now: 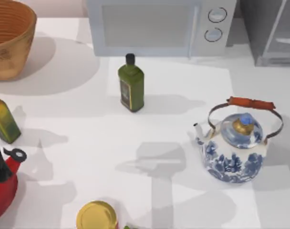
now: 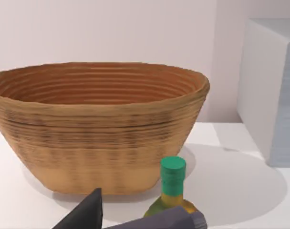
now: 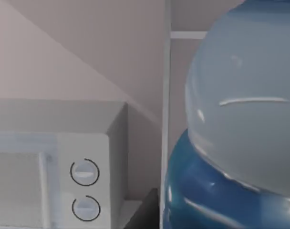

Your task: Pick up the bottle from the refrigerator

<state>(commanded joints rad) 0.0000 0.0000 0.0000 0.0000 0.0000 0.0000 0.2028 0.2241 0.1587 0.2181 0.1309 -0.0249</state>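
While the bottle (image 3: 240, 124) looms right up against the right wrist camera, a dark edge of the right gripper (image 3: 144, 210) shows just beside its blue lower part; whether that gripper is spread or clamped on the bottle cannot be told. The bottle has a pale, whitish-clear rounded upper part that meets a blue lower part, and it appears with the cap higher than the body in this view. It sits in front of the refrigerator (image 3: 166, 95), whose pale upright frame and a thin cross-bar run behind it; whether it rests on anything there is hidden. Next to the frame stands the white microwave (image 3: 88, 162) with its two round dials.

From above, the refrigerator (image 1: 271, 33) occupies the desk's far right corner, with the microwave (image 1: 150, 26) beside it along the far edge.

The left gripper (image 2: 126, 217) hangs near the desk's left edge, its two dark fingers (image 2: 90, 212) spread apart and holding nothing. Just beyond them stands the yellow-green bottle (image 2: 172, 186) with a green cap, and behind it the wicker basket (image 2: 97, 129) at the far left corner.
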